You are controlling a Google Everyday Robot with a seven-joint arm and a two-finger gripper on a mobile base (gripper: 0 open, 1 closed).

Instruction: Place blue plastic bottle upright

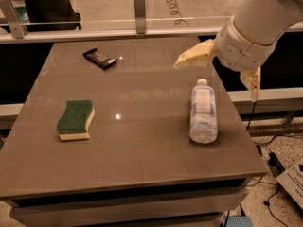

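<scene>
The blue plastic bottle (203,112) lies on its side near the bench's (142,164) right edge, cap toward the far edge; uprighting looks wholly undone. The gripper (215,82) hangs near the cap, spread wide, empty. A green sponge (75,119) sits by the left edge, a dark packet (100,58) toward the far left corner; speckled floor beyond.

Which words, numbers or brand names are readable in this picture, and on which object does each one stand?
No text can be read.
blue plastic bottle, lying on its side: label lettering too blurred.
black packet: light markings, too small.
green sponge: no text.
tool, open, near the bottle's cap end: no text.
</scene>
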